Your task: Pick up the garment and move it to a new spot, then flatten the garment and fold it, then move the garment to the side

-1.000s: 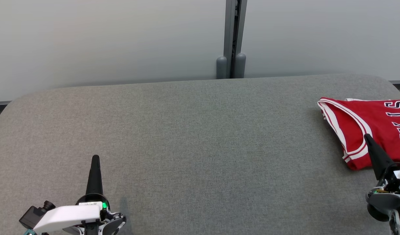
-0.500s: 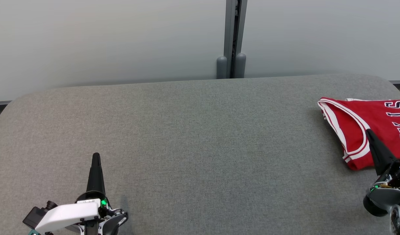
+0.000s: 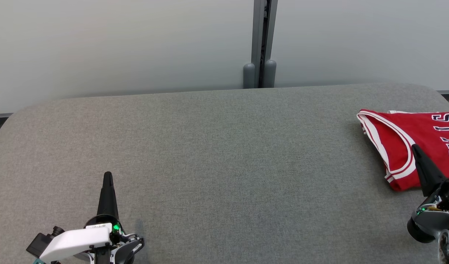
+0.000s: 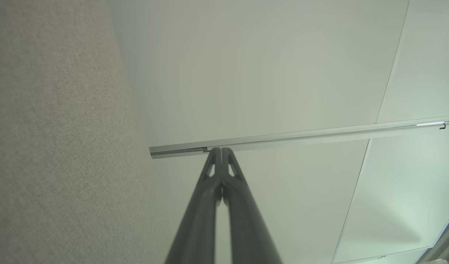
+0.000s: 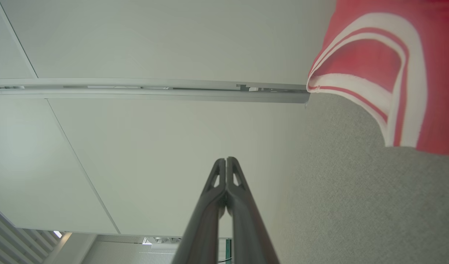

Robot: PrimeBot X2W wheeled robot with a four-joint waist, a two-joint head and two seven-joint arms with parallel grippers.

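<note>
At the lower left, the left gripper (image 3: 107, 176) has barely moved over the last second and now sits still above the grey padded table (image 3: 224, 154). Its two dark fingers are pressed together with nothing between them, which the left wrist view confirms (image 4: 221, 150). The wide middle of the table has not changed.

Towards the right edge, the red garment (image 3: 422, 126) with white trim lies flat and folded in the same place as before, partly cut off by the frame.

The right gripper (image 3: 414, 147), jaws also together and empty, has edged slightly up and outward. In the head view its tip overlaps the garment's near edge, though whether it touches the cloth cannot be told.

With the garment already folded at the side and both arms barely moving, the task looks close to finished.
</note>
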